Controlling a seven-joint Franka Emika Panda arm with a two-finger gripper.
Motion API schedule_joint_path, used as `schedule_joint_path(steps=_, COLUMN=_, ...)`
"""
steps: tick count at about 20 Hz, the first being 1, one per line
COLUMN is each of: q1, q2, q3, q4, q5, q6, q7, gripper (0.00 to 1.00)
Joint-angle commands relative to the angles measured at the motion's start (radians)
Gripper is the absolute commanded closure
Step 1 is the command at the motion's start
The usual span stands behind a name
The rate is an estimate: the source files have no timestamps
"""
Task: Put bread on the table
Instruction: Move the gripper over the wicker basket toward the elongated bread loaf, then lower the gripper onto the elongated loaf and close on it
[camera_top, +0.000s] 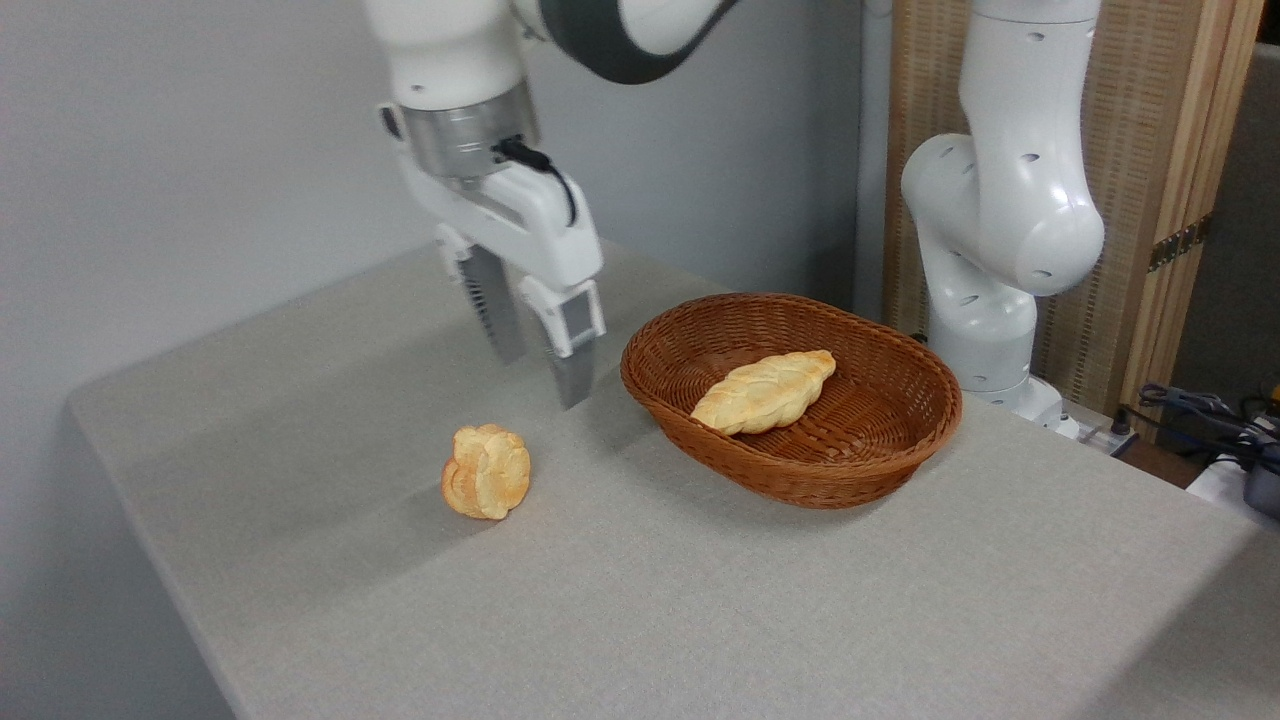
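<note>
1. No brand, label or readable writing could be made out on the arm, the basket (900, 440) or anything else in view.
2. The gripper (540, 365) was seen hanging above the table (700, 600), fingers pointing down and tilted slightly towards the right of the picture.
3. The jaws were held apart with a clear gap between them, and nothing was gripped.
4. The bread (765, 392), a pale golden braided loaf, was found lying inside the brown wicker basket, to the right of the jaws and well apart from them.
5. The loaf was laid on the basket's floor at a slant, its farther end pointing up and to the right; the near rim of the basket stood between it and the jaws.
6. A small round knotted bun (488, 472) was seen resting on the table below the jaws and a little to their left, near but not touched by them.
</note>
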Motion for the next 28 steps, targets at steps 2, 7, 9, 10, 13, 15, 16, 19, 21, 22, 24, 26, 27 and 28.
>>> schedule_joint_path(steps=2, q1=-0.007, q2=-0.127, q3=0.008, q4=-0.148, q5=0.018, q6=-0.043, q7=0.054, gripper=0.0)
schedule_joint_path(steps=7, q1=-0.005, q2=-0.144, q3=0.009, q4=-0.194, q5=0.02, q6=-0.197, q7=0.068, gripper=0.0)
schedule_joint_path(steps=9, q1=-0.004, q2=-0.157, q3=0.01, q4=-0.233, q5=0.032, q6=-0.2, q7=0.078, gripper=0.0)
schedule_joint_path(steps=10, q1=-0.005, q2=-0.164, q3=0.008, q4=-0.258, q5=0.055, q6=-0.2, q7=0.084, gripper=0.0)
schedule_joint_path(steps=13, q1=-0.004, q2=-0.182, q3=0.003, q4=-0.323, q5=0.081, q6=-0.199, q7=0.103, gripper=0.0)
schedule_joint_path(steps=15, q1=-0.002, q2=-0.181, q3=0.005, q4=-0.345, q5=0.082, q6=-0.191, q7=0.141, gripper=0.0)
schedule_joint_path(steps=16, q1=-0.002, q2=-0.176, q3=0.005, q4=-0.351, q5=0.081, q6=-0.185, q7=0.15, gripper=0.0)
schedule_joint_path(steps=19, q1=-0.012, q2=-0.148, q3=0.002, q4=-0.355, q5=0.079, q6=-0.166, q7=0.149, gripper=0.0)
schedule_joint_path(steps=21, q1=-0.015, q2=-0.135, q3=0.002, q4=-0.361, q5=0.079, q6=-0.156, q7=0.149, gripper=0.0)
schedule_joint_path(steps=22, q1=-0.015, q2=-0.124, q3=0.0, q4=-0.365, q5=0.079, q6=-0.145, q7=0.15, gripper=0.0)
schedule_joint_path(steps=24, q1=-0.016, q2=-0.102, q3=0.0, q4=-0.368, q5=0.078, q6=-0.127, q7=0.151, gripper=0.0)
schedule_joint_path(steps=26, q1=-0.019, q2=-0.092, q3=0.0, q4=-0.368, q5=0.076, q6=-0.12, q7=0.151, gripper=0.0)
schedule_joint_path(steps=27, q1=-0.019, q2=-0.087, q3=0.0, q4=-0.368, q5=0.075, q6=-0.116, q7=0.151, gripper=0.0)
schedule_joint_path(steps=28, q1=-0.024, q2=-0.079, q3=0.0, q4=-0.368, q5=0.073, q6=-0.111, q7=0.151, gripper=0.0)
